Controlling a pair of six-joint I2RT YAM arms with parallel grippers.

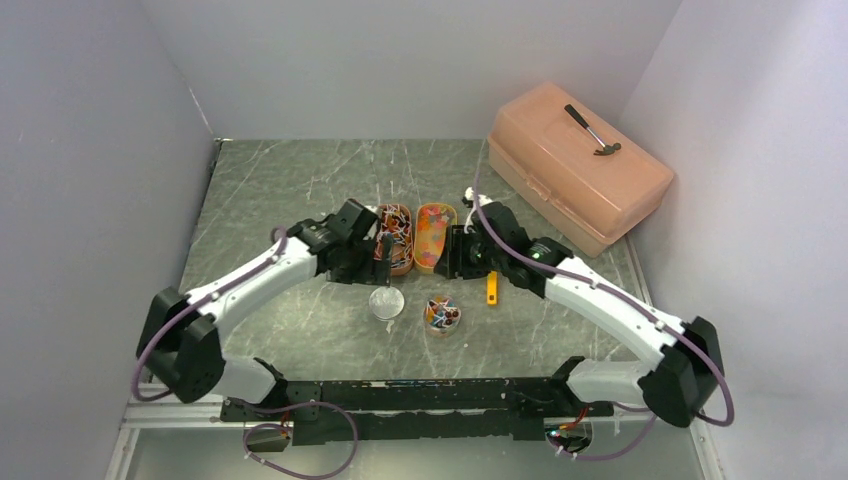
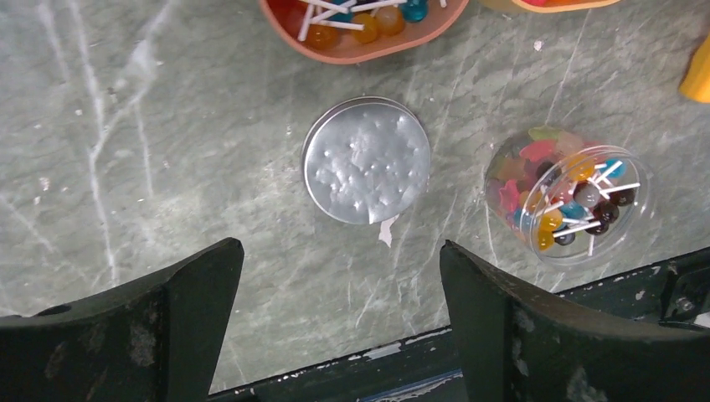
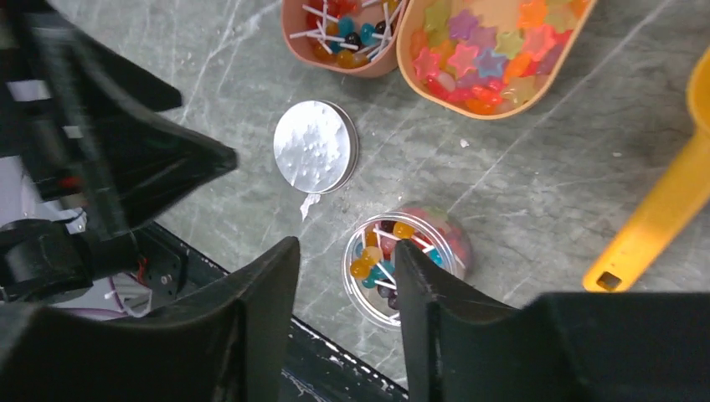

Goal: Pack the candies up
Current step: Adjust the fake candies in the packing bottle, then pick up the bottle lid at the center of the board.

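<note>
Two oval salmon plastic trays sit side by side on the grey marbled table. The left tray holds tiny ball lollipops on white sticks, and the right tray holds orange, pink and yellow star gummies. More candies of both kinds fill a small clear round plastic tub. In the top view the tub stands at 4 o'clock of a flat round silvery lid. A yellow-orange plastic scoop lies at 2 o'clock of the tub. The left gripper has its jaws spread wide and empty. The right gripper has its jaws parted more narrowly, also empty, and the tub shows between them.
</note>
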